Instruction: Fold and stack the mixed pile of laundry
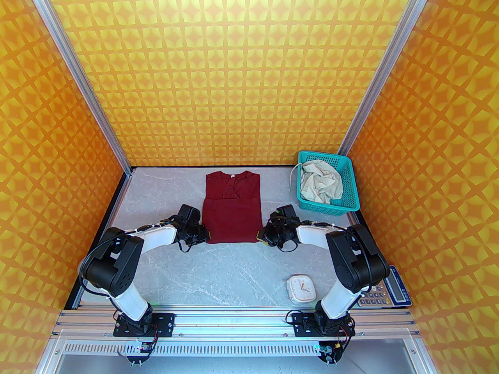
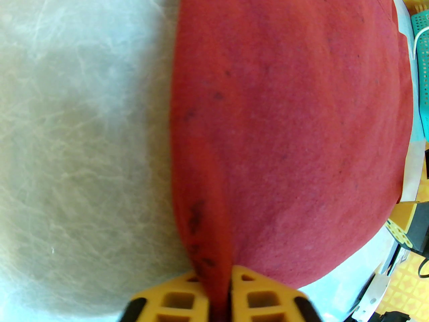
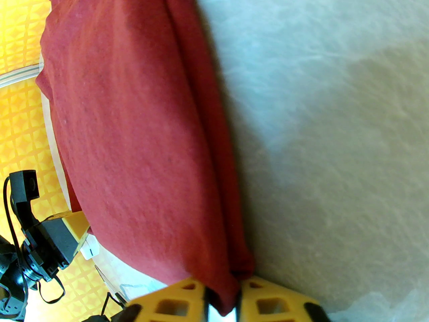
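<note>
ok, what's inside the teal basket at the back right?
Crumpled cream shorts fill the teal basket; a pale cord trails over its left rim. The basket floor and anything beneath the shorts are covered.

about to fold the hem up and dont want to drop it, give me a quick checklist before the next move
1. left end effector shut on the shirt at its near-left corner: ok
2. right end effector shut on the near-right corner: ok
3. both cloth layers caught in each grip: cannot tell
4. shirt lying flat: ok
5. shorts clear of the fold, in the basket: ok
</note>
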Controlling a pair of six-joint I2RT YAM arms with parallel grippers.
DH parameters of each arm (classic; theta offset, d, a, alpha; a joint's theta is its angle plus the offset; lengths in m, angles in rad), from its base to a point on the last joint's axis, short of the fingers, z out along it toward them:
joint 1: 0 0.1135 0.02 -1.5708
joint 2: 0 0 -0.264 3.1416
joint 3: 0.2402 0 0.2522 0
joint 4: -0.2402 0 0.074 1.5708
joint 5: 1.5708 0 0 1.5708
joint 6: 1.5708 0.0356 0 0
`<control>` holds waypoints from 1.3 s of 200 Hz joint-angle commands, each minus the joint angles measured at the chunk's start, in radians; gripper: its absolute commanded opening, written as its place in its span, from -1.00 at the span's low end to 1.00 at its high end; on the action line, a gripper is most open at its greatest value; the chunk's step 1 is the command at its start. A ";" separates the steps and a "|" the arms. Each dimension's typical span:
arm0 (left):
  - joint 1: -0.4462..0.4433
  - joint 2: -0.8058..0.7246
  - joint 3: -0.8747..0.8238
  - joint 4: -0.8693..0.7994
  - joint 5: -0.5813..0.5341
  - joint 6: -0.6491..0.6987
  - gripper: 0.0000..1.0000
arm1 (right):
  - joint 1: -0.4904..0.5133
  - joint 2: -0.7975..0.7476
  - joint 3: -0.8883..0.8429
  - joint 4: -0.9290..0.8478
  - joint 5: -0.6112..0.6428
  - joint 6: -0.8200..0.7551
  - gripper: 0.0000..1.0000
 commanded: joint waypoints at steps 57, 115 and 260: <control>-0.006 -0.108 -0.060 -0.024 -0.046 0.043 -1.00 | 0.006 -0.063 -0.080 0.046 0.023 0.001 -1.00; -0.058 -0.306 -0.217 -0.102 -0.045 0.026 -1.00 | 0.036 -0.279 -0.254 -0.026 0.042 0.014 -1.00; 0.038 -0.250 0.267 -0.279 0.062 0.109 -1.00 | 0.078 -0.313 0.340 -0.443 0.286 -0.044 -1.00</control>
